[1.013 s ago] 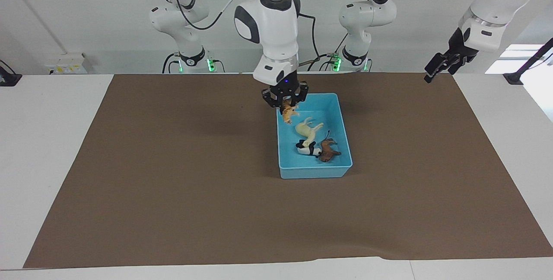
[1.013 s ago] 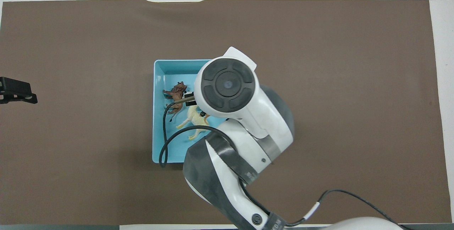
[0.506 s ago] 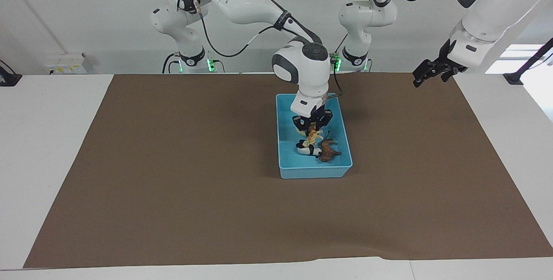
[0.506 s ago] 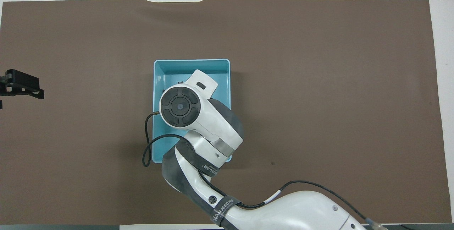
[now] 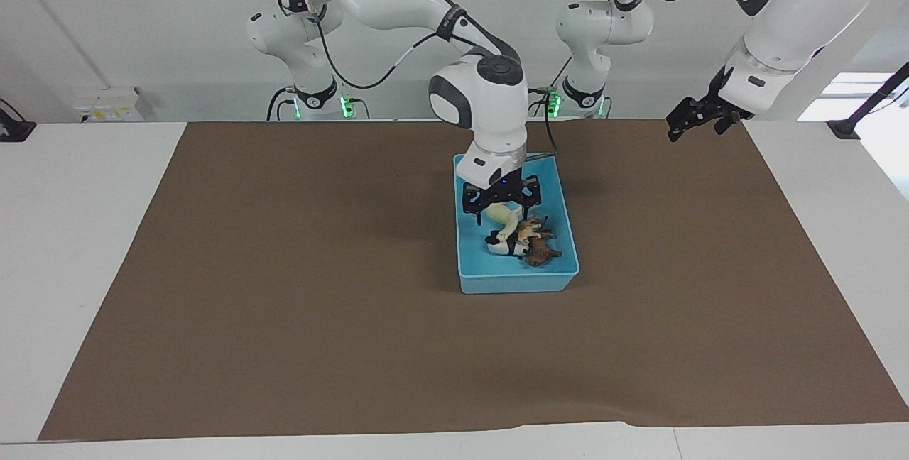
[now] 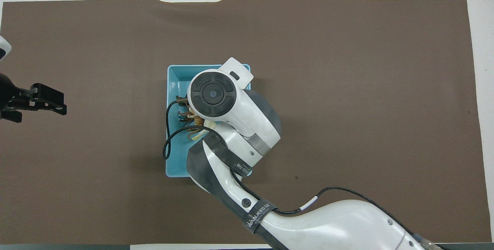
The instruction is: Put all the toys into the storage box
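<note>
Meanwhile, the light blue rectangular plastic storage box (image 5: 561, 190) was seen resting on the brown mat (image 5: 284, 289) near the middle of the table, somewhat toward the left arm's end. All four small plastic figurines lay inside it, gathered in the half of the box farther from the robots. The cream-white horse (image 5: 501, 217) was found lying on its side, nearest to the robots of the four. The black-and-white panda (image 5: 505, 245) lay touching it, just farther from the robots. The dark brown lion (image 5: 542, 252) lay beside the panda, toward the left arm's end, and the tan spotted big cat (image 5: 529, 228) was draped against the lion and the horse.

The right gripper (image 5: 501, 201) was positioned low over the box, directly above the horse, with its fingers spread apart and nothing between them; the big cat lay free just below. In the overhead view most of the box's contents were covered by the right arm. The left gripper (image 5: 699, 116) was held in the air over the mat's edge at the left arm's end, fingers spread and empty, the arm waiting.
</note>
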`<action>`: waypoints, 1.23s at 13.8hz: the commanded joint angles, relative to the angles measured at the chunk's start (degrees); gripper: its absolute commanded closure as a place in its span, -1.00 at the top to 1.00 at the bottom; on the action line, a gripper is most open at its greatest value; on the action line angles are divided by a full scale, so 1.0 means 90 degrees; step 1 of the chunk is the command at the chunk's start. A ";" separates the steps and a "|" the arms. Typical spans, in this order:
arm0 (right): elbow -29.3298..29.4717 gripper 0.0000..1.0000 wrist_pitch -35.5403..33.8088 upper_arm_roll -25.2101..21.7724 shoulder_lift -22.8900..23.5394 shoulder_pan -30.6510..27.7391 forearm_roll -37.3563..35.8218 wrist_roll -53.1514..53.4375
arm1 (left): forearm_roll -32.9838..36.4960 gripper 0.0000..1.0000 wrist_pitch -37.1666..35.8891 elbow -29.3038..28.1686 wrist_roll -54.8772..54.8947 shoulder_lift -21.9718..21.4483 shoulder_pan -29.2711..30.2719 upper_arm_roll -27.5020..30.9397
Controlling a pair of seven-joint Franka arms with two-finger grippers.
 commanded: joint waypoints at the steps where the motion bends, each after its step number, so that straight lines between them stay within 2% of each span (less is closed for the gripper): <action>1: -0.0205 1.00 -0.0803 0.0102 -0.0991 -0.1019 0.0028 -0.1186 | 0.0013 1.00 0.0520 -0.0391 0.1032 -0.0199 -0.0022 0.0123; 3: -0.0215 1.00 -0.1176 0.0102 -0.1412 -0.1820 0.0222 -0.1747 | -0.0016 1.00 0.0462 -0.0090 0.1135 0.0102 0.0008 0.0152; 5: -0.0235 1.00 -0.1528 0.0102 -0.1783 -0.2670 0.0642 -0.2010 | -0.0016 1.00 0.0481 -0.0098 0.1135 0.0133 0.0047 0.0152; 6: -0.0264 1.00 -0.1858 0.0102 -0.1978 -0.3003 0.0653 -0.2505 | -0.0016 1.00 0.0481 -0.0118 0.1135 0.0114 0.0182 0.0094; 8: -0.0284 1.00 -0.2376 0.0092 -0.2233 -0.3550 0.0663 -0.3395 | -0.0016 1.00 0.0471 -0.0108 0.1135 0.0114 0.0262 0.0055; 12: -0.0351 1.00 -0.3655 0.0082 -0.2575 -0.4410 0.0653 -0.4402 | -0.0016 1.00 0.0491 -0.0167 0.1135 0.0084 0.0281 -0.0023; 14: -0.0760 1.00 -0.3717 0.0063 -0.2925 -0.4558 0.0653 -0.4444 | -0.0016 1.00 0.0501 -0.0167 0.1135 0.0084 0.0291 -0.0033; 15: -0.1023 1.00 -0.3630 -0.0189 -0.3169 -0.4452 0.0653 -0.4473 | -0.0016 1.00 0.0491 -0.0157 0.1145 0.0075 0.0311 -0.0052; 17: -0.1337 1.00 -0.3560 -0.0930 -0.3444 -0.3761 0.0653 -0.4464 | -0.0016 1.00 0.0481 -0.0128 0.1145 0.0084 0.0583 -0.0276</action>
